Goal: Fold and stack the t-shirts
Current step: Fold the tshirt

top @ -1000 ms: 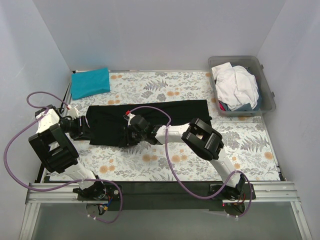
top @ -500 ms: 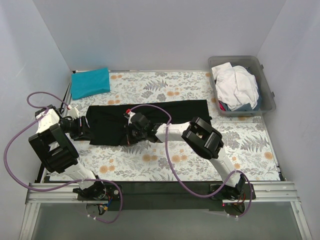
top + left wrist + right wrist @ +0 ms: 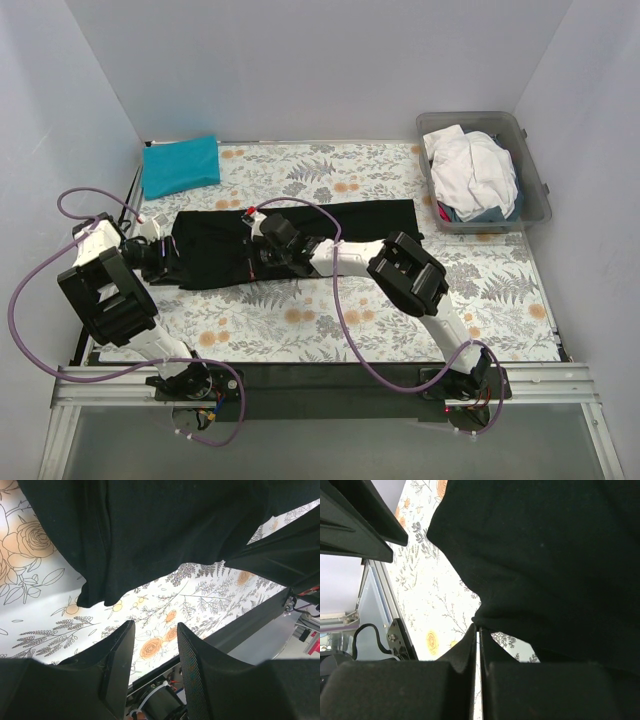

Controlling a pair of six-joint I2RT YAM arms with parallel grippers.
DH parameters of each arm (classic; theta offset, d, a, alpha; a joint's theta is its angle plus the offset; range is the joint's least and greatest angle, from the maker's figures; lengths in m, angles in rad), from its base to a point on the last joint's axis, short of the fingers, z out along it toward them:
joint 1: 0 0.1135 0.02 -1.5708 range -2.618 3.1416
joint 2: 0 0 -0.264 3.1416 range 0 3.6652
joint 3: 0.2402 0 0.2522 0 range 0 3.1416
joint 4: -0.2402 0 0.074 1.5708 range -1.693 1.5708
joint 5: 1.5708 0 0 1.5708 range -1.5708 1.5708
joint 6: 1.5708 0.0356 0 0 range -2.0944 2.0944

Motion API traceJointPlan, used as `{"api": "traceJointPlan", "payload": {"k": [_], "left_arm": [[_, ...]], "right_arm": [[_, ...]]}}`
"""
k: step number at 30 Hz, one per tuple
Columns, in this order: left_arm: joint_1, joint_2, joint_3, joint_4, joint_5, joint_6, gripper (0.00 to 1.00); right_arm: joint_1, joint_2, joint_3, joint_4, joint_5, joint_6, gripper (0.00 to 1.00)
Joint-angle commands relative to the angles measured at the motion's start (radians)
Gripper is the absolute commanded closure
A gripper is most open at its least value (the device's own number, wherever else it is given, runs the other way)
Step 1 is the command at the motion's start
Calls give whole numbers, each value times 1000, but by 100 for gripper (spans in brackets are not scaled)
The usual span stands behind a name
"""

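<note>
Two arms reach onto the black t-shirt (image 3: pixel 340 225), which lies flat and stretched left to right on the floral tabletop (image 3: pixel 400 320). At the shirt's left edge sits the left gripper (image 3: pixel 154 650): jaws spread, nothing between them, black hem just past the tips. Over the shirt's left-centre, at its near edge, is the right gripper (image 3: pixel 478 628): jaws pressed together, pinching a fold of the black cloth. Folded teal-blue t-shirt (image 3: pixel 180 166) lies beyond the black shirt's far-left corner, apart from it. White t-shirt (image 3: pixel 470 172) is crumpled in a clear grey tub (image 3: pixel 541 195) off the black shirt's far-right end.
</note>
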Motion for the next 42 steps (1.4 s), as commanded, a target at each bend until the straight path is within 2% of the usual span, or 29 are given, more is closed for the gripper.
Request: {"api": "traceJointPlan", "payload": {"k": [1, 4, 12, 17, 25, 30, 42], "left_arm": [[5, -9, 29, 4, 24, -2, 62], [3, -15, 23, 23, 15, -18, 61], [-35, 13, 21, 93, 9, -82, 51], [-93, 36, 7, 130, -20, -131, 51], [-98, 31, -5, 125, -83, -136, 54], [-96, -24, -43, 110, -161, -114, 54], [-98, 36, -36, 150, -141, -173, 55]], "right_arm": [[-13, -49, 26, 21, -26, -10, 99], [-27, -56, 61, 21, -51, -11, 99], [-59, -41, 116, 26, -95, -7, 99], [-61, -36, 97, 46, -99, 7, 99], [-62, -36, 90, 56, -102, 18, 99], [-62, -38, 86, 61, -102, 18, 99], [-62, -35, 81, 72, -111, 29, 99]]}}
